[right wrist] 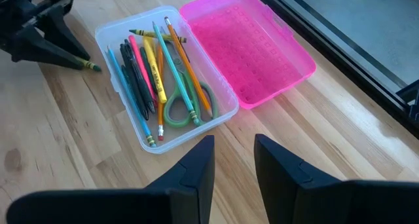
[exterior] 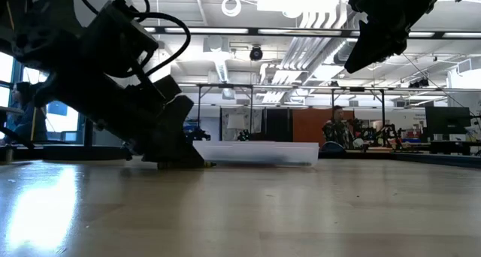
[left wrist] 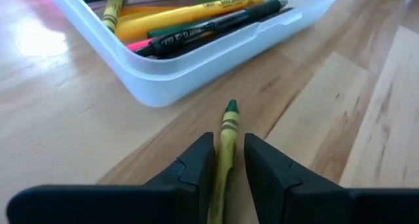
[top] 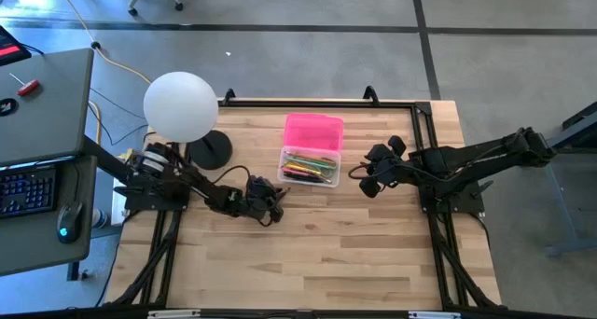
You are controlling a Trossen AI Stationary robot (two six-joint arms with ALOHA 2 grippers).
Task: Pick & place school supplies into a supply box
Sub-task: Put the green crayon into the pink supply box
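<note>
Two grippers over the table (top: pixel 308 254) here, so let us go through what we see. Our left gripper (left wrist: pixel 228 160) is down low on the wood, just off the box's near left corner, and its fingers are parted either side of a green crayon (left wrist: pixel 228 129). The crayon's tip pokes out past the fingertips toward the box and stops short of its wall.

We see the supply box (right wrist: pixel 141 135) lying open around the middle of the table, toward the far edge, with its pink lid (right wrist: pixel 249 50) flipped back flat on the far side. Inside we count a heap of pencils and pens (right wrist: pixel 154 70) lying lengthwise, plus green-handled scissors (right wrist: pixel 180 103) among them.

Our right gripper (right wrist: pixel 234 160) hangs above the table just off the right side of the box, fingers parted and holding nothing.

Near the far left corner of the table we've also got a round white lamp (top: pixel 181 105) on a dark base.
</note>
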